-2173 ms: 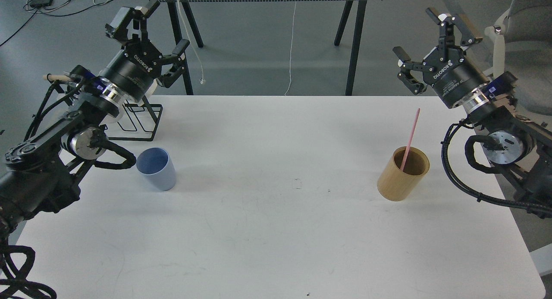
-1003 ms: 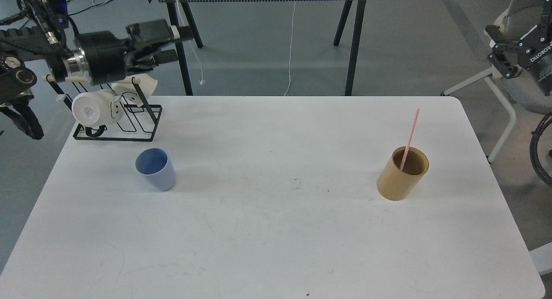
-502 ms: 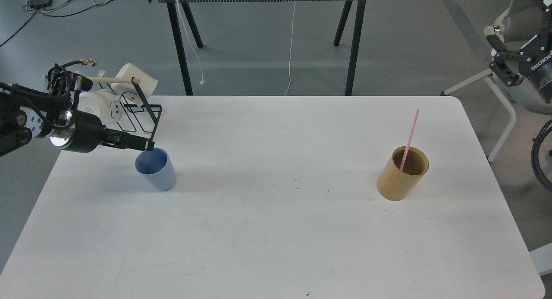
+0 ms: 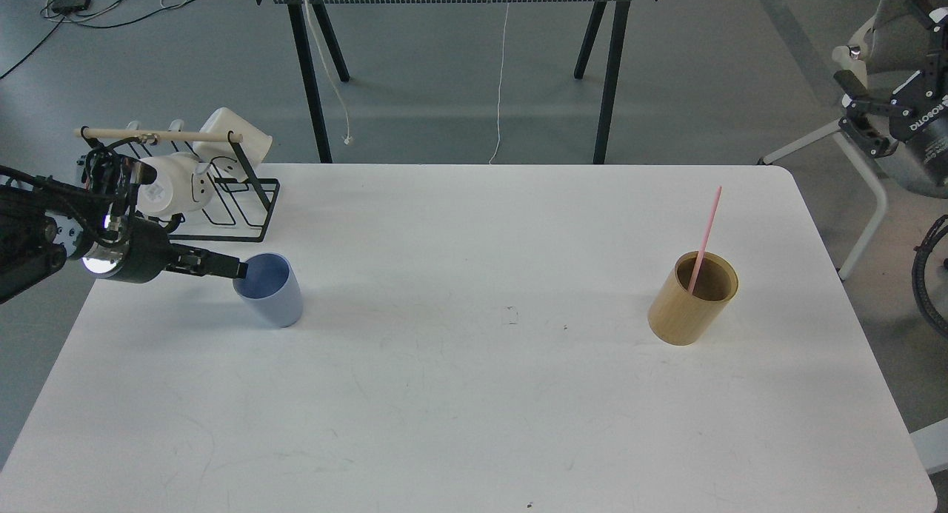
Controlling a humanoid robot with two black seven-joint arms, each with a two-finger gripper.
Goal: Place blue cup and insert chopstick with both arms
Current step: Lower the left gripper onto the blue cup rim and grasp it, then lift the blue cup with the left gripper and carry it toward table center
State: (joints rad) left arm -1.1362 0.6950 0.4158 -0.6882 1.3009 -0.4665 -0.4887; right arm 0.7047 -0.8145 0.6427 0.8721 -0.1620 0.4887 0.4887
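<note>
The blue cup (image 4: pixel 269 291) stands upright on the left part of the white table (image 4: pixel 474 394). My left gripper (image 4: pixel 226 267) reaches in low from the left, and its fingertips sit at the cup's left rim. It is seen edge-on, so I cannot tell its fingers apart or whether it touches the cup. The pink chopstick (image 4: pixel 707 228) leans in the tan wooden cylinder (image 4: pixel 685 313) on the right part of the table. My right gripper (image 4: pixel 881 69) is off the table at the far right edge, raised, open and empty.
A black wire rack (image 4: pixel 237 209) with a pale wooden rod and white mugs (image 4: pixel 174 187) stands at the table's back left corner, just behind my left arm. A chair frame (image 4: pixel 863 195) stands off the right edge. Another table's black legs (image 4: pixel 607 76) are behind.
</note>
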